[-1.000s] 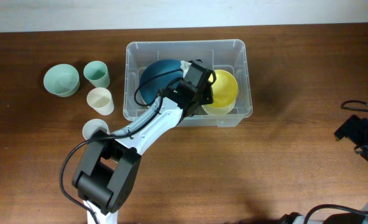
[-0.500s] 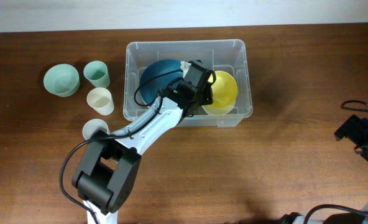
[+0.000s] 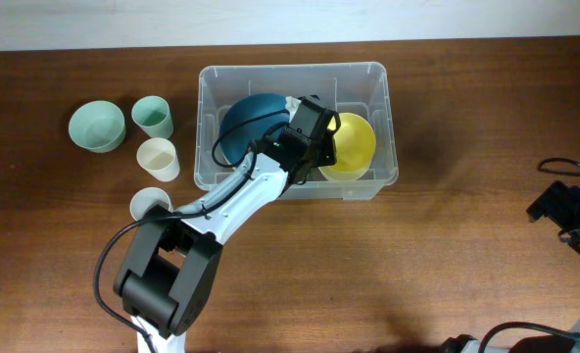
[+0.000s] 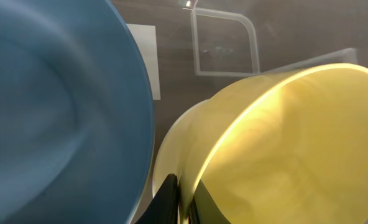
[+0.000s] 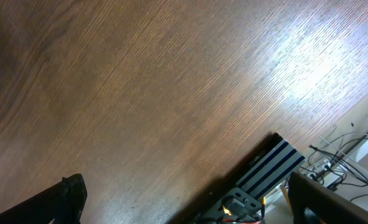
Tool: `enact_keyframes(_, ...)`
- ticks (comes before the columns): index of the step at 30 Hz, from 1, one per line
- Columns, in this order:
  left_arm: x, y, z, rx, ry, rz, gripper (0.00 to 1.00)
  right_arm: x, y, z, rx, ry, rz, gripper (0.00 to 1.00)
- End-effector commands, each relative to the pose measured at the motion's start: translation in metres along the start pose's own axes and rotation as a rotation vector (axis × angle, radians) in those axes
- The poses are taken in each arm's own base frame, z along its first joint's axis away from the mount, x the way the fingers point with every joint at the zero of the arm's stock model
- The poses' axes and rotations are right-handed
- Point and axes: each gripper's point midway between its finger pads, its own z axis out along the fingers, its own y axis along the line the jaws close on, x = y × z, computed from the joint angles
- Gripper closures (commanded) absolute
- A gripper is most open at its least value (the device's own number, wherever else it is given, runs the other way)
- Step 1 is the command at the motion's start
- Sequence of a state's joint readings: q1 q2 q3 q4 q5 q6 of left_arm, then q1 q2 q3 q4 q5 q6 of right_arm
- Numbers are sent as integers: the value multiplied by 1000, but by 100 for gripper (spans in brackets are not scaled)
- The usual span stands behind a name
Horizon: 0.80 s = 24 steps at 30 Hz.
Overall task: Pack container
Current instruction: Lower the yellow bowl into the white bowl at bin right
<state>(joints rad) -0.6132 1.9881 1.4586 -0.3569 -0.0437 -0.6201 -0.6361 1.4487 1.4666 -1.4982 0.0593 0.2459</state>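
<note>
The container [image 3: 290,67] sits on the tabletop [image 3: 417,275] a little behind centre, long side running left to right, with a blue bowl [image 3: 246,116] in its left half and a yellow bowl [image 3: 354,142] in its right half. The left arm reaches up from the near edge and over the front wall, so the left hand [image 3: 319,149] is down inside the container, between the two bowls. In the left wrist view its two dark fingers [image 4: 167,198] pinch the near rim of the yellow bowl [image 4: 283,143], one finger on each side of the thin wall. The blue bowl [image 4: 53,112] fills the left of that view, just beside the yellow one, and the container's clear base shows behind them with its white label [image 4: 143,59]. The right hand [image 3: 562,204] is at the far right edge of the tabletop, well apart from the container. Its wrist view shows mostly bare wood [image 5: 140,93] beneath fingers spread wide, holding nothing. Left of the container stand a green bowl [image 3: 97,126], a teal cup [image 3: 153,117], a cream cup [image 3: 158,157] and a white cup [image 3: 150,204], all outside it.
</note>
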Motion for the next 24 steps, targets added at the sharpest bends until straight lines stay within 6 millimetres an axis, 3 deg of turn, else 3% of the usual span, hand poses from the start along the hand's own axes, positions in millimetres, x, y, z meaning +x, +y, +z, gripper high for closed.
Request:
enact_keyframes(1, 3, -3, 2, 15, 19, 16, 92, 0, -1, 2, 0, 8, 3, 1)
enact_keyframes(24, 9, 1, 2, 0, 40, 17, 88, 0, -1, 2, 0, 8, 4, 1)
